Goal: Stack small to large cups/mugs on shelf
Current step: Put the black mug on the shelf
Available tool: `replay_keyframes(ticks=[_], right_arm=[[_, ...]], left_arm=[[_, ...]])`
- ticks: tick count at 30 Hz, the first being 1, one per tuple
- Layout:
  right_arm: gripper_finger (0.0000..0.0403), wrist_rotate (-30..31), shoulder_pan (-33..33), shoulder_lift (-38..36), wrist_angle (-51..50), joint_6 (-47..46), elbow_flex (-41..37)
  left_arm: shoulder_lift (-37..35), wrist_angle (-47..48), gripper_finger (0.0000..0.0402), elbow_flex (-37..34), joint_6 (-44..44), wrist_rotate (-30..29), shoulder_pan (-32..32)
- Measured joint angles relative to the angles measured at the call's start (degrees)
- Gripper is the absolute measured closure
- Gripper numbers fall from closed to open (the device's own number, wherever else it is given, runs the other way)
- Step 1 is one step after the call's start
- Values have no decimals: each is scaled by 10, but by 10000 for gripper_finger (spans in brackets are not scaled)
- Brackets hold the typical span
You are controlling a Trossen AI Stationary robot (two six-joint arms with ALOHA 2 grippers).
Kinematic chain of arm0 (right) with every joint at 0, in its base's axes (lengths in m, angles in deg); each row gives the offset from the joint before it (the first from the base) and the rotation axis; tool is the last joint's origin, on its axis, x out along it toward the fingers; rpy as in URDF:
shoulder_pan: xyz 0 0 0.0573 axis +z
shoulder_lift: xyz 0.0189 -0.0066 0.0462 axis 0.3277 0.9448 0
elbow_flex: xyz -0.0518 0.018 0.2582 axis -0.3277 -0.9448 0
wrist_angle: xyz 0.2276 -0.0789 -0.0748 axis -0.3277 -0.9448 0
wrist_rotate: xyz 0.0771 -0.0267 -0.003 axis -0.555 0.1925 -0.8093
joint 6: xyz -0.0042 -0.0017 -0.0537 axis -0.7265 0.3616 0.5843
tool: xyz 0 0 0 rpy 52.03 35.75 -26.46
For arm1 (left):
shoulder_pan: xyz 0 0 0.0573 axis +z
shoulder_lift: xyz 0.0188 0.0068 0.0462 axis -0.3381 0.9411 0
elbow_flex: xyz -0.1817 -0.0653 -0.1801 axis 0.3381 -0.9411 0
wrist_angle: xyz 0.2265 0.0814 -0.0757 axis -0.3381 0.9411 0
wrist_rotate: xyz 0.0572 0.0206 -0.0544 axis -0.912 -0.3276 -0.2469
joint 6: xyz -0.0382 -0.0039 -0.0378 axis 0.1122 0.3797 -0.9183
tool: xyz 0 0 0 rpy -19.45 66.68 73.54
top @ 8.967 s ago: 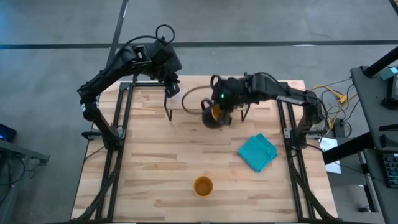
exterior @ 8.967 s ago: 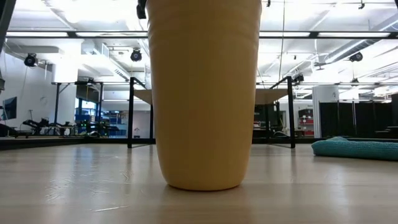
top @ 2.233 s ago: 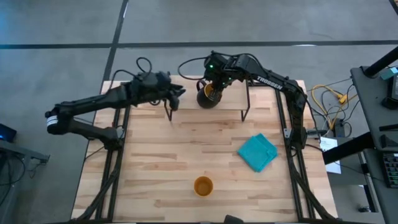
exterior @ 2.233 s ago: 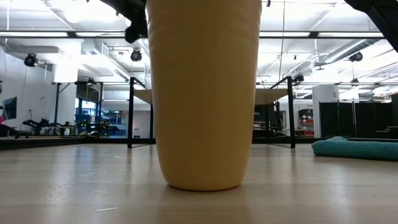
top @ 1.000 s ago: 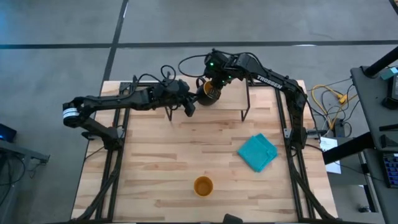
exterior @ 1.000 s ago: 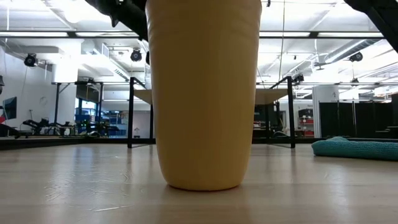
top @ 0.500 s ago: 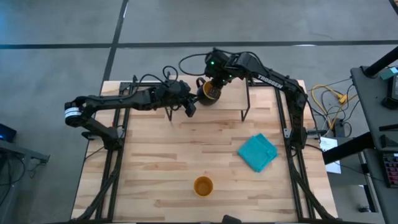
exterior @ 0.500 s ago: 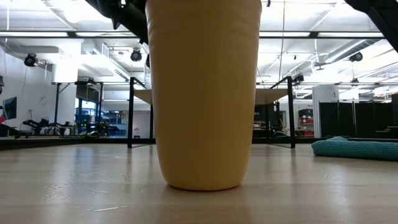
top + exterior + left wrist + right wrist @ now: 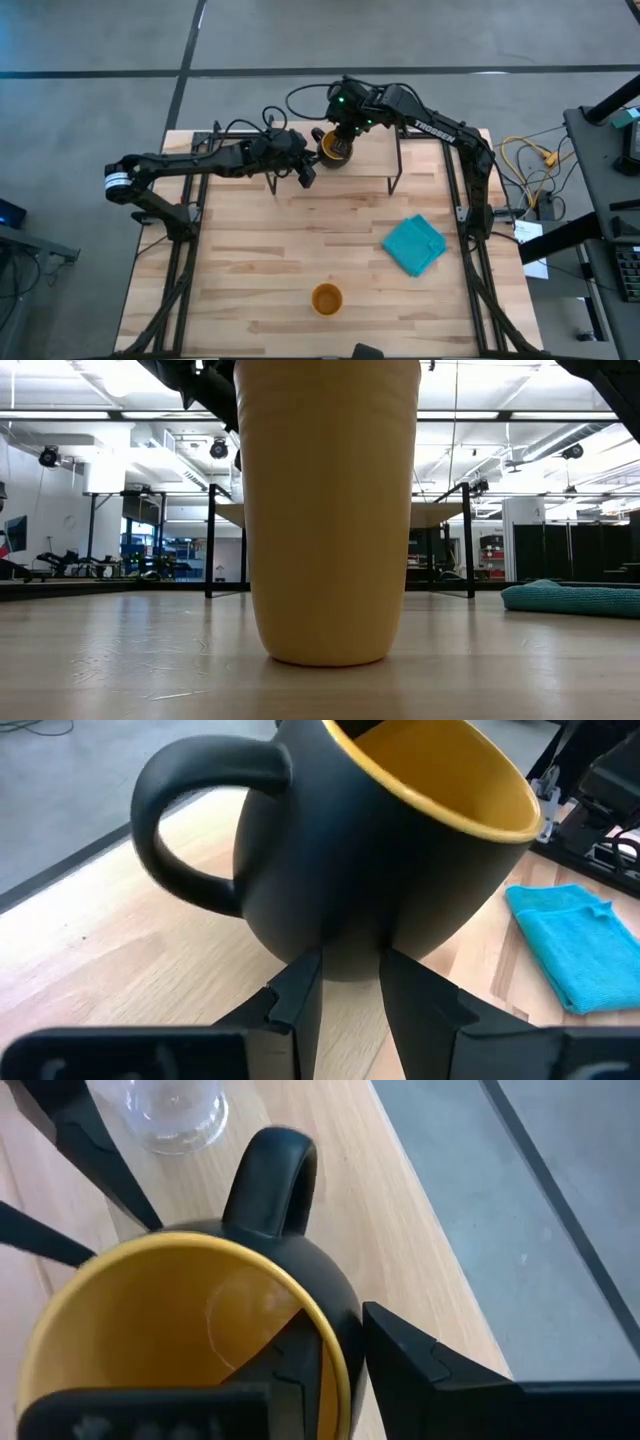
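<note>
The dark mug with the yellow inside is over the left part of the light-wood shelf, held by my right gripper. I cannot tell if its base rests on the board. The clear cup stands upright on the shelf just beyond the mug's handle. My left gripper is part open, with its tips right at the mug's lower wall; I cannot tell if they touch. The handleless yellow-orange cup stands upright near the table's near edge and fills the low view. My right gripper pinches the mug's wall at the rim, to one side of the handle. One finger is inside the mug and one outside. The fingers come from above, slanting down. The mug's mouth faces up.
A teal cloth lies on the table to the right of centre, also in the low view. The shelf's thin black legs stand on the table's far part. Bare wood lies between the shelf and the yellow-orange cup.
</note>
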Motion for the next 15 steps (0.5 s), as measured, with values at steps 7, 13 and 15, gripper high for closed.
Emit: replay_keyframes(ticks=[7,13,15], right_arm=[[331,1,0,1,9,0,0],[322,0,0,1,11,0,0],[320,0,0,1,12,0,0]], left_arm=[[0,-1,313,0,0,0,1],[-1,-3,313,1,0,0,1],[-1,-3,313,1,0,0,1]])
